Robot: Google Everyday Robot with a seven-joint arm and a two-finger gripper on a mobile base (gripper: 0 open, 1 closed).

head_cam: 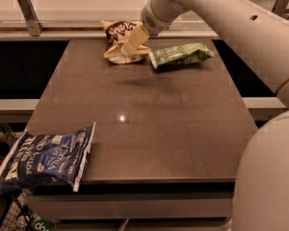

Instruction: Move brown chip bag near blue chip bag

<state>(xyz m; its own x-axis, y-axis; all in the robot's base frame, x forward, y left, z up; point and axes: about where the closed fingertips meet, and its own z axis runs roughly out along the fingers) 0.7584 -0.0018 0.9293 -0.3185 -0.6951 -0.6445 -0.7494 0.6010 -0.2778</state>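
The brown chip bag (pixel 116 32), dark brown and tan with white script lettering, stands crinkled at the far edge of the table, left of centre. My gripper (pixel 131 45) reaches down from the upper right and is open above the bag's right side, covering part of it. The blue chip bag (pixel 43 157), large and flat with white block lettering, lies at the near left corner and hangs partly over the table's edge. The two bags are far apart, across the length of the table.
A green bag (pixel 180 55) lies just right of the gripper at the far edge. The dark table (pixel 149 119) has a rail (pixel 29 13) behind it. My white arm (pixel 241 28) fills the right side. A wire basket (pixel 19 218) sits below at the near left.
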